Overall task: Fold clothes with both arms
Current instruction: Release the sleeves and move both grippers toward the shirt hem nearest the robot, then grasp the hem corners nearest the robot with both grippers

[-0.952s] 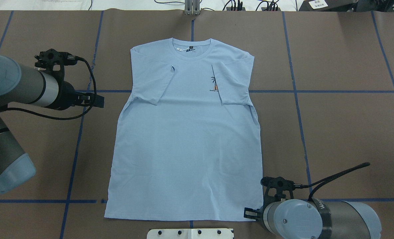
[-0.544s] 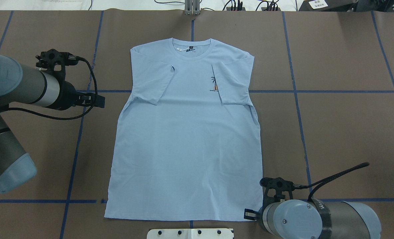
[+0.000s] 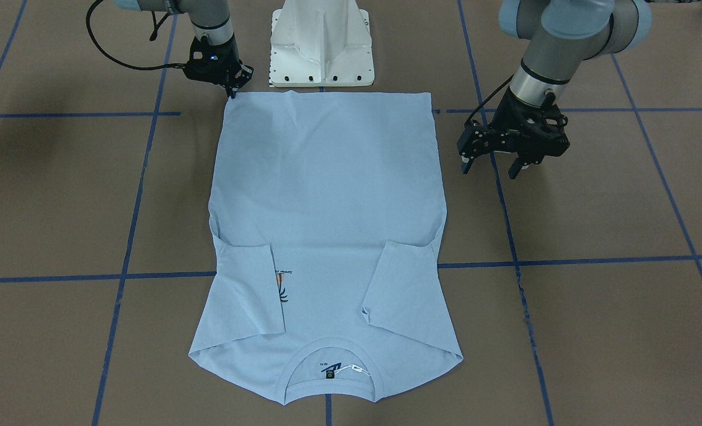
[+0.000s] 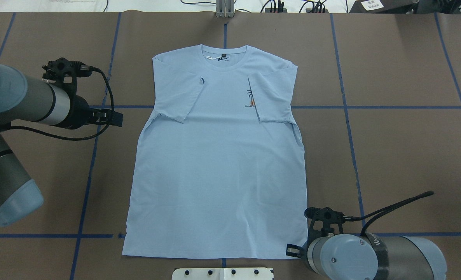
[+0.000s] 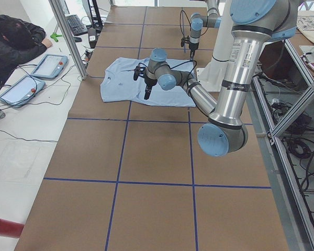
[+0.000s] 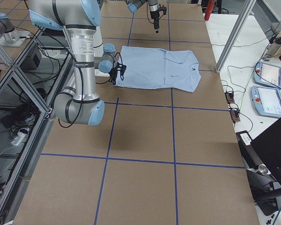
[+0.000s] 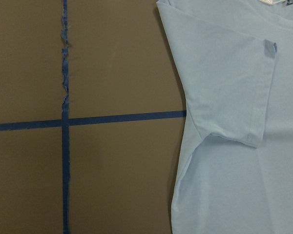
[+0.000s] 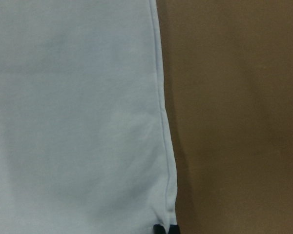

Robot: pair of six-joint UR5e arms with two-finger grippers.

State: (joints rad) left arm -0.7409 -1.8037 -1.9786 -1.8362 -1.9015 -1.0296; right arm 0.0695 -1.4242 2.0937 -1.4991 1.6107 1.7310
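1. Check the right gripper (image 3: 231, 90). Its fingers are drawn together, with the tips at one hem corner of the T-shirt (image 3: 327, 195). Cloth is pinched between them.
2. From these jaws, the shirt's long axis runs straight away toward the collar. The hem runs sideways toward the other arm.
3. Check the left gripper (image 3: 489, 170). Its fingers stand apart and hold nothing. The shirt's side seam lies just beside them, not touching.
4. Treat the right arm as the nearer one. The left jaws likely need to reach the second hem corner, which lies back toward the base.
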